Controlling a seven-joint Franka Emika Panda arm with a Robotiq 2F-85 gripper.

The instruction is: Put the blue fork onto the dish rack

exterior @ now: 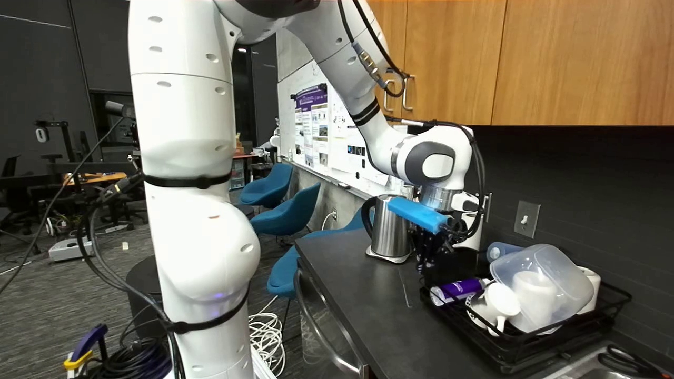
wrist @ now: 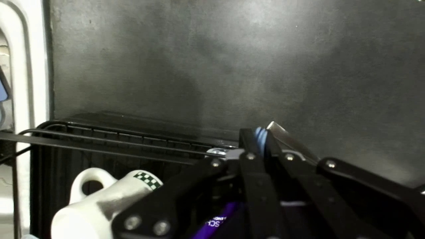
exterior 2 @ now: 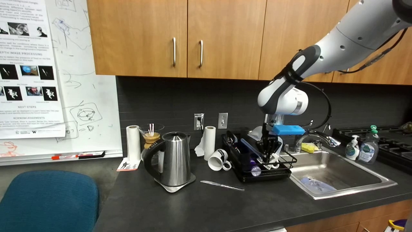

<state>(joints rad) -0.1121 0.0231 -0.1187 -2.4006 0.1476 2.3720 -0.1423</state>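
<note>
Robotiq gripper [wrist: 260, 139], largest in the wrist view, reaches in from 6 o'clock. Its black fingers [wrist: 246, 136] stand nearly together, only a sliver apart, pinching the blue fork [wrist: 261, 141], which shows as a short, ribbed, pale-blue end between the tips; the rest of it is hidden. In both exterior views the gripper points down, low over the black wire dish rack [exterior 2: 264, 177]; whether the fork touches the rack I cannot tell.

From the fingertips in the wrist view, a purple-labelled bottle [wrist: 212, 224] lies toward 7 o'clock and a white mug with a green checkered band [wrist: 109, 202] toward 8, tipped over, both inside the rack. In an exterior view a translucent plastic tub [exterior: 566, 263] sits tilted in the rack at the gripper's 3 o'clock.

Outside the rack, a metal knife [exterior 2: 222, 185] lies flat on the dark countertop [exterior 2: 206, 206] at 8 o'clock. Toward 9 come a mug on its side [exterior 2: 217, 160] and, farther off, a steel electric kettle [exterior 2: 176, 161]; a paper towel roll [exterior 2: 210, 143] stands upright near 10. Just beside the rack at 3 is the steel sink [exterior 2: 354, 190], a yellow sponge [exterior 2: 308, 147] at its back edge.
</note>
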